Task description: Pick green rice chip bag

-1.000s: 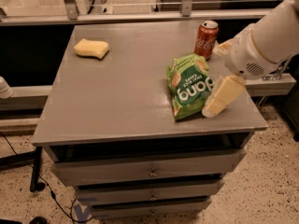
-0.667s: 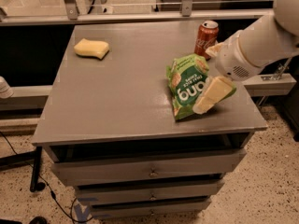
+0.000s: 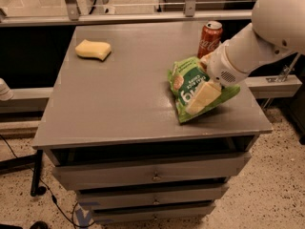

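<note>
so the gripper (image 3: 206,84) sits right over the right half of the chip bag (image 3: 182,87), which runs roughly front-to-back, and the jaws are still mostly open, just closing

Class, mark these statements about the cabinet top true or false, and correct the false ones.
1. The crinkly green rice chip bag lies near the right front corner of the grey cabinet top. True.
2. The red cola can lies on its side. False: it stands upright, behind the bag.
3. The robot's gripper is at the bag. True.
4. The yellow sponge touches the bag. False: it lies apart, back left.
</note>
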`<state>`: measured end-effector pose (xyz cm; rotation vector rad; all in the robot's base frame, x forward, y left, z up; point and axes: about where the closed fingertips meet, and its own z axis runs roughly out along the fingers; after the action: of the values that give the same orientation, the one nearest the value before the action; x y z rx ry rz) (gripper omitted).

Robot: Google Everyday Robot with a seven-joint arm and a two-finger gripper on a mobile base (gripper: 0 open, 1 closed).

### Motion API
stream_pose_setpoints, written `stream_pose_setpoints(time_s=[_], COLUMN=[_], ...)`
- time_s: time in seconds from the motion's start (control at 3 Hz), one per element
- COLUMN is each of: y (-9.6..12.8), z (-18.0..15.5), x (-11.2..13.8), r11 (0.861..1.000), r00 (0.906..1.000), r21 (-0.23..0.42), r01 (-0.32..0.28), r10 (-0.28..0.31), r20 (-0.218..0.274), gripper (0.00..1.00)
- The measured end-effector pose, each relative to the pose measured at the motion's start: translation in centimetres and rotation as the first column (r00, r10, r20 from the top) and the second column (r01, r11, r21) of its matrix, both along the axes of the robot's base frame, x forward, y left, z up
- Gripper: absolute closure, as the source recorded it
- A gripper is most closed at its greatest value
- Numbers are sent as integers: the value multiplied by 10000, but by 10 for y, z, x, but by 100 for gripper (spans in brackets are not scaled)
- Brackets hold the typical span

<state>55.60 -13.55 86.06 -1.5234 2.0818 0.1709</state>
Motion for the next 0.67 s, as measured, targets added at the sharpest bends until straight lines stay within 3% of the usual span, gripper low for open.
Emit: stream_pose_setpoints(time_s=[0.67], y=[3], z=[9], x=[-4], r11=[9999], r00=[9992], r21=[154], r01=[11], r10=[-5], r20=[-402], gripper=[64])
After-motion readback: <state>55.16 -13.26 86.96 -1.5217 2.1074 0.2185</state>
